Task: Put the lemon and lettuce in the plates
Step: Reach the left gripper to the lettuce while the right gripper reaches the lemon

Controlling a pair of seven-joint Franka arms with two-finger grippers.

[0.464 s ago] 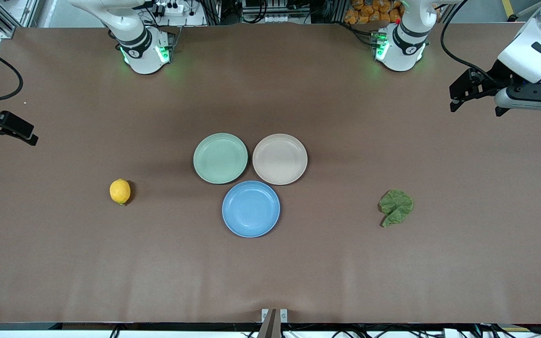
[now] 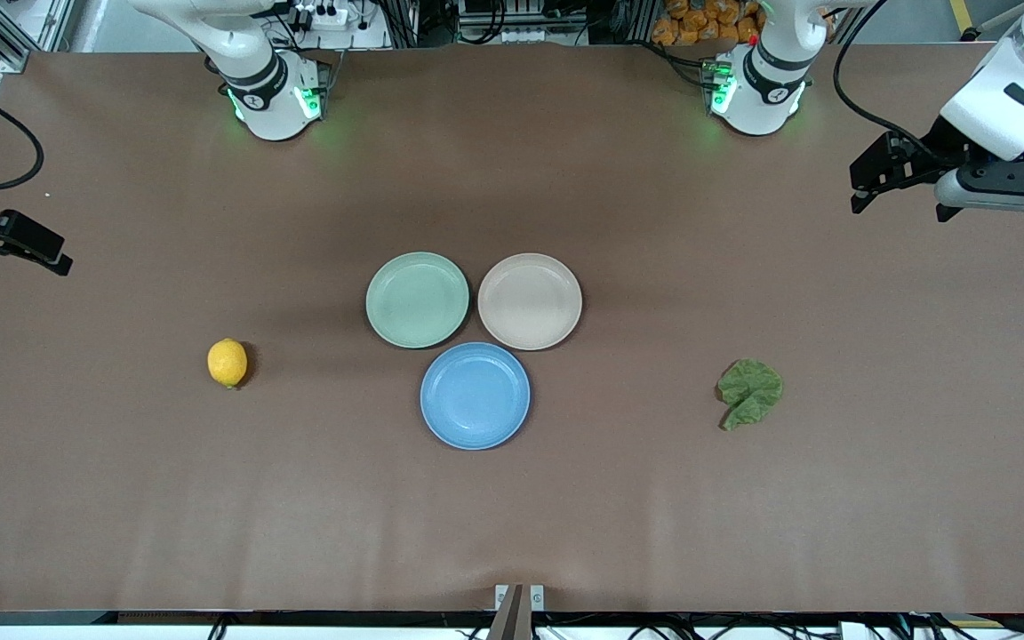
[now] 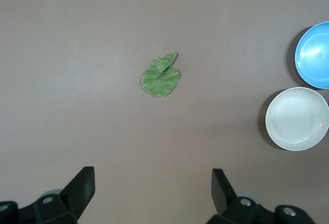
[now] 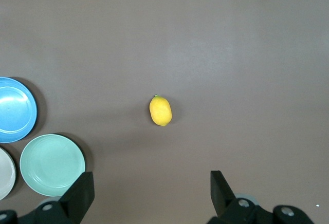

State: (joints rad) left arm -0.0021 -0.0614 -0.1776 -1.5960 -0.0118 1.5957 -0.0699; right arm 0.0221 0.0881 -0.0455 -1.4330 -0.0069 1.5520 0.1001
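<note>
The yellow lemon (image 2: 228,363) lies on the table toward the right arm's end, also in the right wrist view (image 4: 161,110). The green lettuce (image 2: 750,392) lies toward the left arm's end, also in the left wrist view (image 3: 161,76). The blue plate (image 2: 475,396) and the beige-pink plate (image 2: 530,300) sit empty mid-table. My left gripper (image 2: 859,187) (image 3: 153,188) hangs open and empty high over the left arm's end of the table, apart from the lettuce. My right gripper (image 2: 54,253) (image 4: 151,190) hangs open and empty over the right arm's end, apart from the lemon.
An empty mint-green plate (image 2: 417,300) touches the beige-pink and blue plates, toward the lemon. The three plates form a tight cluster. Bare brown table (image 2: 512,516) surrounds the lemon and the lettuce.
The left arm's hand has shifted very slightly. The lemon, lettuce, plates and right arm have not moved.
</note>
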